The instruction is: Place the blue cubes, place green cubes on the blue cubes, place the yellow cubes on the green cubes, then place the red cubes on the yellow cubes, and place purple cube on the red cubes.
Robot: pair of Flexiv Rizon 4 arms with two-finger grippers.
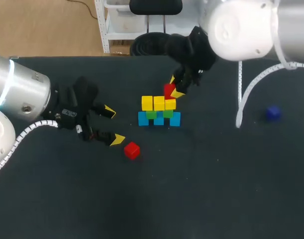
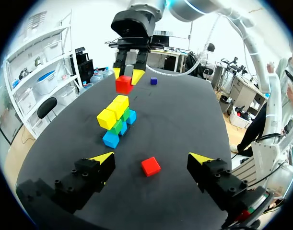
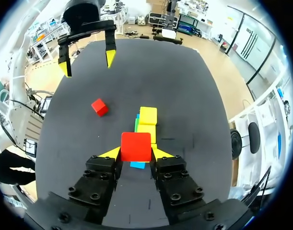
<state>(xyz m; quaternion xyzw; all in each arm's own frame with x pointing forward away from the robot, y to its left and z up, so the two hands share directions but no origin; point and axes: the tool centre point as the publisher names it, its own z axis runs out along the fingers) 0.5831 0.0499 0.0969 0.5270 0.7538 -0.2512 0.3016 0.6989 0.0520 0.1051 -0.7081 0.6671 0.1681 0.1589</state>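
Closest to you, one red cube (image 1: 132, 150) lies alone on the black table (image 1: 191, 189). It is small and bright, with nothing touching it. Your left gripper (image 1: 112, 125) hangs just beside it, with its fingers spread wide and nothing between them.

A bit farther out is the little wall of cubes. At the bottom you have three blue cubes (image 1: 143, 118) in a row with small gaps between them. Two green cubes (image 1: 151, 114) sit on top of the blue ones, each over a gap. Three yellow cubes (image 1: 147, 103) sit side by side on the green ones.

Behind the wall, your right gripper (image 1: 174, 86) has its two fingers pressed on a second red cube (image 3: 135, 146), one finger on each side. This cube is right over one end of the yellow row. You cannot tell if it touches the yellow cube under it.

That makes two red cubes in all.

One dark purple cube (image 1: 273, 113) sits alone, well apart from the wall, far over on your right side.
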